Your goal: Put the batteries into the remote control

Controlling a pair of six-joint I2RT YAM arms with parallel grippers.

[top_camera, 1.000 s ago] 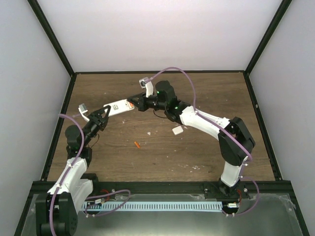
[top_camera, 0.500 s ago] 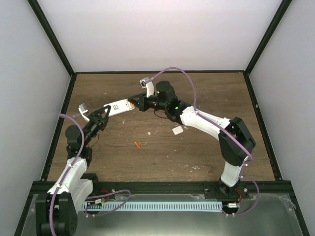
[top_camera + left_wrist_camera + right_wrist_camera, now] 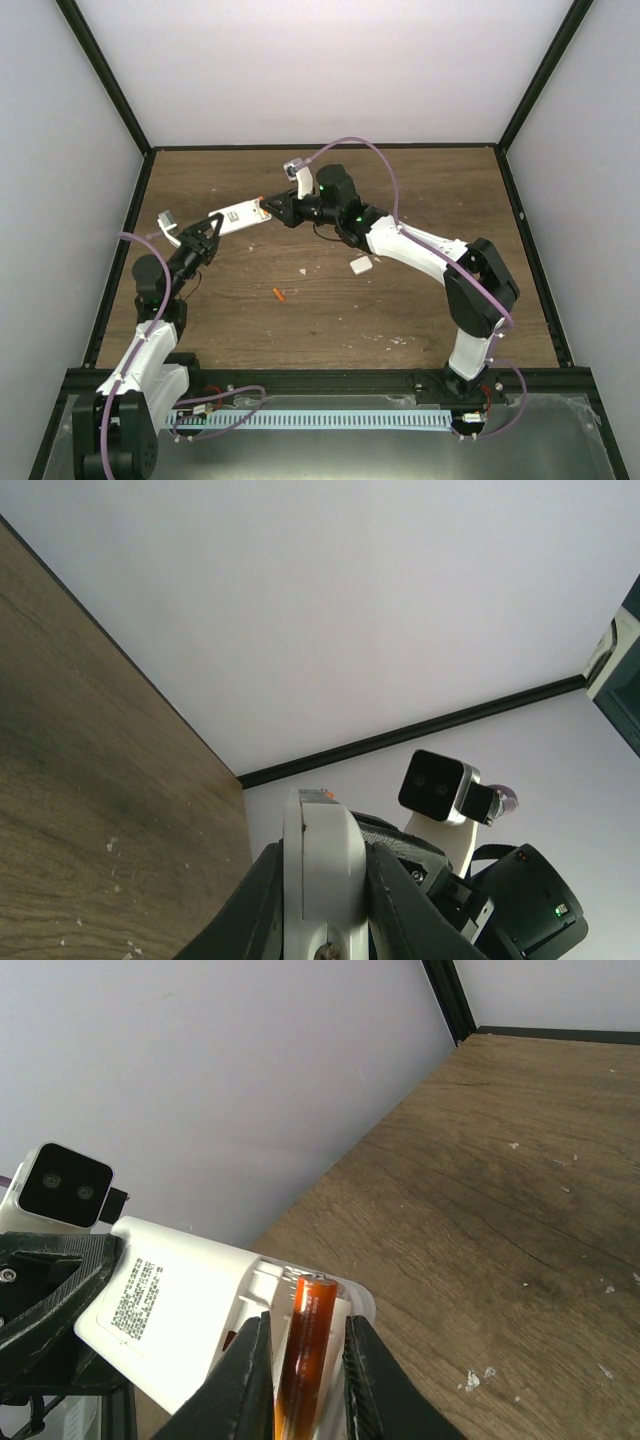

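While remote (image 3: 240, 216) is clamped, right gripper (image 3: 270, 207) holds battery (image 3: 308, 1325).

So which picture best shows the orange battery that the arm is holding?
The right wrist view: the battery sits large, pinched in the right gripper at the open end of the remote control. The top external view shows only an orange speck there. The left wrist view shows the remote control edge-on, hardly any battery.

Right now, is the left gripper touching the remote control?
Touching. The left wrist view shows the remote control pinched between the jaws of the left gripper, each jaw pressed against one side with no gap.
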